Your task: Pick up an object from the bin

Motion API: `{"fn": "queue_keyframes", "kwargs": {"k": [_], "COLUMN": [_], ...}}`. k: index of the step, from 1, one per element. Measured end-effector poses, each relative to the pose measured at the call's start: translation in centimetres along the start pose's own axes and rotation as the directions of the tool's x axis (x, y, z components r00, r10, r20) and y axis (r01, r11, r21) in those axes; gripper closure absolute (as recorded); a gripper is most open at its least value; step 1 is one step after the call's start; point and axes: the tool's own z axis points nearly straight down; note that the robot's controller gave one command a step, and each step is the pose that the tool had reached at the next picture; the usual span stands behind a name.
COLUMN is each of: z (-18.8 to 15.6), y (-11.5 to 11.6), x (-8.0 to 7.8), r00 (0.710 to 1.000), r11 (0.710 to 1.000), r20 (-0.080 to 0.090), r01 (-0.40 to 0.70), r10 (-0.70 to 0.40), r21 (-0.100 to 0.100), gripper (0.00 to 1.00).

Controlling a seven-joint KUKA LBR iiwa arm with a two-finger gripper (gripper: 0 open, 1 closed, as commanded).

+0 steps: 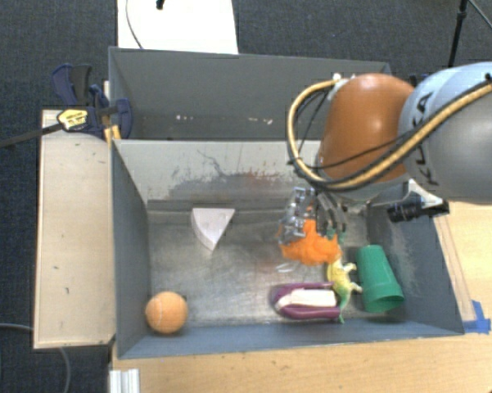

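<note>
- The gripper (313,229) hangs low in the bin (131,244), up and to the left of the green cup (378,279), which lies on its side and serves here as the marker for every place
- Its fingers (295,219) stand on either side of the top of an orange crumpled thing (307,252), the task's thing, and look pressed in on it, so the hand is pinching that piece, not spread
- The orange crumpled thing sits just left of the green cup and a little higher in the view, with a small yellow figure (342,277) between the two
- A purple and white thing (307,301) lies left of the green cup and slightly lower, just beside the yellow figure
- A white wedge (211,223) lies well to the left of the green cup and higher, apart from everything else
- An orange ball (166,311) rests far to the left of the green cup and lower, near the bin's front corner
- Judged from this, the reach and the closing of the grip look done: the hand is down among the things and has one between its fingers
- What is left is the lift: the orange crumpled thing's lower edge seems close to the bin floor, and whether it has cleared the floor cannot be told
- The yellow figure is near enough that it could be nudged as the piece rises
</note>
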Motion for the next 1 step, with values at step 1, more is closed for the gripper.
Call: {"fn": "queue_keyframes", "kwargs": {"k": [1], "z": [-2.87], "y": [-0.09], "x": [-1.56], "r00": [1.000], "r11": [1.000], "r20": [0.010], "r01": [-0.008], "r10": [0.008], "r21": [-0.003], "gripper": [1.00]}}
